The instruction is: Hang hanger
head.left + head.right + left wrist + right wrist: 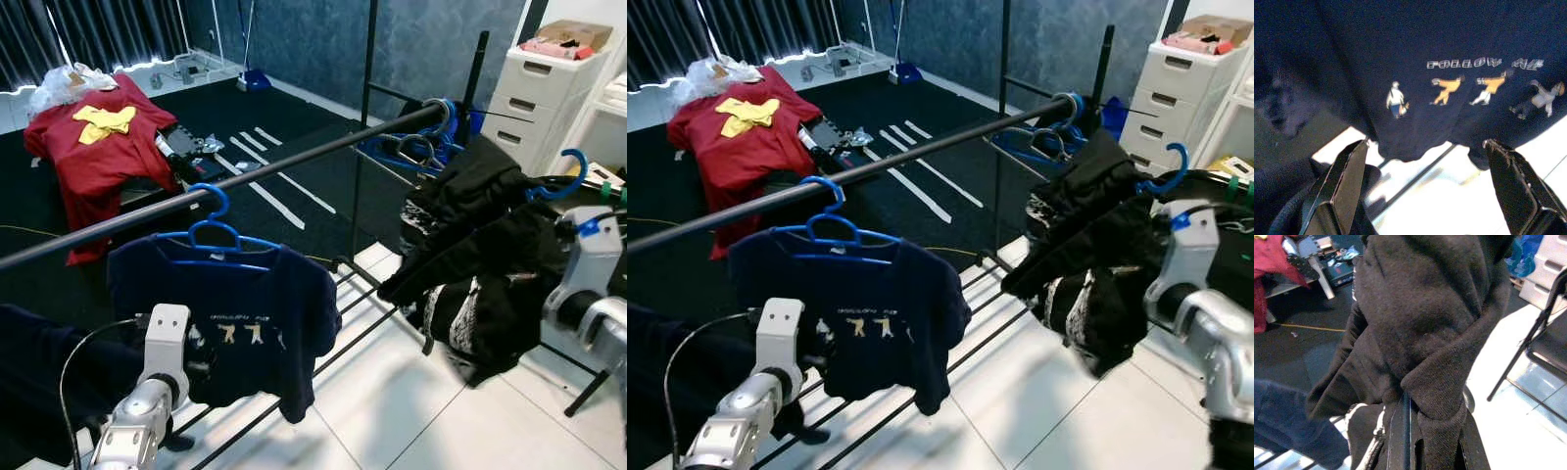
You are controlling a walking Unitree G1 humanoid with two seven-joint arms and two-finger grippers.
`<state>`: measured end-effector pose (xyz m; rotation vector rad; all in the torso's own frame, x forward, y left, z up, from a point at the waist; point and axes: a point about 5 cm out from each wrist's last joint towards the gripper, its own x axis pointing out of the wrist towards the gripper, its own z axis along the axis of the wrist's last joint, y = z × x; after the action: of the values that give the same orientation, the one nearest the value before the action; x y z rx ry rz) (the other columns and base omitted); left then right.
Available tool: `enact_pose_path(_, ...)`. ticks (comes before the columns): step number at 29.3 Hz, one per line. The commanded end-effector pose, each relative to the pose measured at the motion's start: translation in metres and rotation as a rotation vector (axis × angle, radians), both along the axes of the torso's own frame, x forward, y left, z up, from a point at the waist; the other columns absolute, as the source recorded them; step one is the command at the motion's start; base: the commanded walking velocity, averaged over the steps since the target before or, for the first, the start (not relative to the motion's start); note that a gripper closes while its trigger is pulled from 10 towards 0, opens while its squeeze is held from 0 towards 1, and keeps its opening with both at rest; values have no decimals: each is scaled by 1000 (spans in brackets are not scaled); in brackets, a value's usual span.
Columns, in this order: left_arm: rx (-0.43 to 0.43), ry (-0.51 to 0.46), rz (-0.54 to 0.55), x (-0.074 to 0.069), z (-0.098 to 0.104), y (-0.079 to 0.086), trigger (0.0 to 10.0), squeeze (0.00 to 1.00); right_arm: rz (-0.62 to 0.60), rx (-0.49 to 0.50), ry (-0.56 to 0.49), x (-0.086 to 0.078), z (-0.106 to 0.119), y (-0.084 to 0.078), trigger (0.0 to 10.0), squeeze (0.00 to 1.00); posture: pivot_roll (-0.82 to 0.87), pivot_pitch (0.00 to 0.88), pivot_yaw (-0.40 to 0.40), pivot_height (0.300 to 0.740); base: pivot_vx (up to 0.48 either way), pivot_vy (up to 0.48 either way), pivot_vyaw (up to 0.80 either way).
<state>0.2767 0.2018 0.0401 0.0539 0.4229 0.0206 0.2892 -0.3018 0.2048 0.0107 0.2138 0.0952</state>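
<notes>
Across the scene runs a black rail (294, 162), and on its left part a blue hanger (214, 233) already hangs, carrying a navy T-shirt (245, 313) with small printed figures. Left tool (1430, 191) sits low and near, just in front of that shirt's hem, its fingers (1342, 181) spread wide with nothing between them. Over on the right, the right tool (1405, 431) is clamped on a black garment (480, 255), dark cloth bunched around it. That garment rides a second blue hanger (568, 176), its hook up in the air to the right of the rail, not on it. More blue hangers (426, 137) crowd the rail's far end. Far left, a red shirt (98, 147) lies draped; far right stands a white drawer unit (544, 98).
</notes>
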Motion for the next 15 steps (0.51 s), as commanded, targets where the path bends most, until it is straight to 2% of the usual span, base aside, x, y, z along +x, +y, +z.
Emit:
enact_pose_path(1,10,8,23,-2,0,5,10000,0,4,22,-48,2,10,-4,10000,0,-25,36,-17,740,0,0,625)
enact_pose_path(3,1,-10,9,-2,3,3,10000,0,8,44,-36,9,12,-9,10000,0,-21,40,-18,740,0,0,628)
enact_pose_path(6,-2,-17,3,-1,5,2,10000,0,13,50,-31,12,12,-10,10000,0,-21,40,-18,740,0,0,631)
enact_pose_path(8,-14,-35,-15,-1,9,0,10000,0,35,87,-4,19,10,-10,10000,0,-10,46,-21,740,0,0,638)
enact_pose_path(10,-14,-35,-15,-1,9,0,10000,0,35,87,-4,19,10,-10,10000,0,-10,46,-21,740,0,0,644)
enact_pose_path(12,-12,-46,-34,-2,12,-1,10000,0,77,136,56,27,0,-4,10000,0,10,57,-28,740,0,0,659)
enact_pose_path(15,-9,-48,-39,-3,13,-1,10000,0,96,152,83,30,-4,-1,10000,0,10,57,-28,740,0,0,663)
